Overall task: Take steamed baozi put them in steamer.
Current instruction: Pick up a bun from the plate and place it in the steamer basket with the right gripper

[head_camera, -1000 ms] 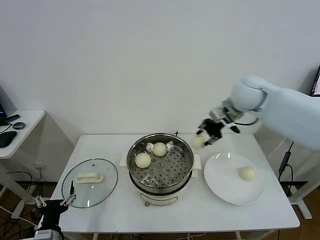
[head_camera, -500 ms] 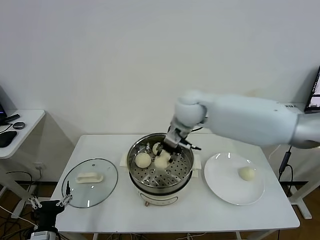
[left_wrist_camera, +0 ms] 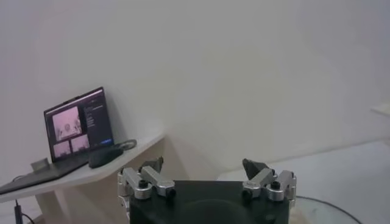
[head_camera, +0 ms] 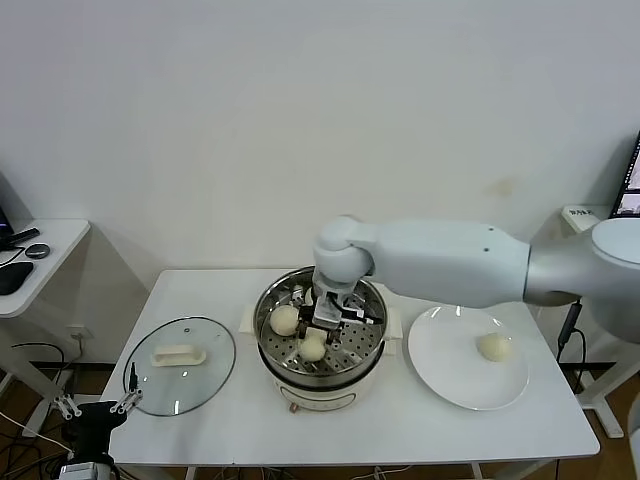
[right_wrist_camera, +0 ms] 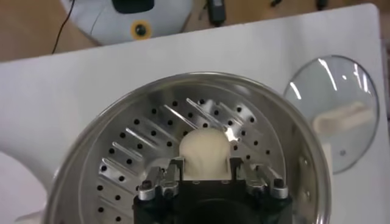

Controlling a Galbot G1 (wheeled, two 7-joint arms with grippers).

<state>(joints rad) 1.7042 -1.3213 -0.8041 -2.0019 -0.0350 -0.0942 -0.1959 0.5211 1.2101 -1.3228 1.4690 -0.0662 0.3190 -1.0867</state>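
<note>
The steamer (head_camera: 270, 298) stands mid-table, a shiny steel pot with a perforated tray (right_wrist_camera: 131, 143). My right gripper (head_camera: 324, 322) reaches down into it, its fingers lying against both sides of a steamed baozi (head_camera: 313, 347) that sits low on the tray. The right wrist view shows the same bun (right_wrist_camera: 205, 146) between the fingers of that gripper (right_wrist_camera: 205, 163). Another baozi (head_camera: 285, 320) lies in the steamer's left part, and one (head_camera: 309, 296) is half hidden behind the gripper. One baozi (head_camera: 493, 346) is on the white plate (head_camera: 450, 375). My left gripper (head_camera: 96, 405) hangs open off the table's front left corner.
The glass lid (head_camera: 180, 366) with its white handle lies flat left of the steamer, also in the right wrist view as the lid (right_wrist_camera: 341, 106). A side table (head_camera: 45, 245) with small items stands far left. In the left wrist view the left gripper (left_wrist_camera: 204, 165) faces a laptop (left_wrist_camera: 78, 125).
My right arm swung left from beside the plate to over the steamer, carrying a baozi, and lowered it onto the tray. The left arm barely shifted.
</note>
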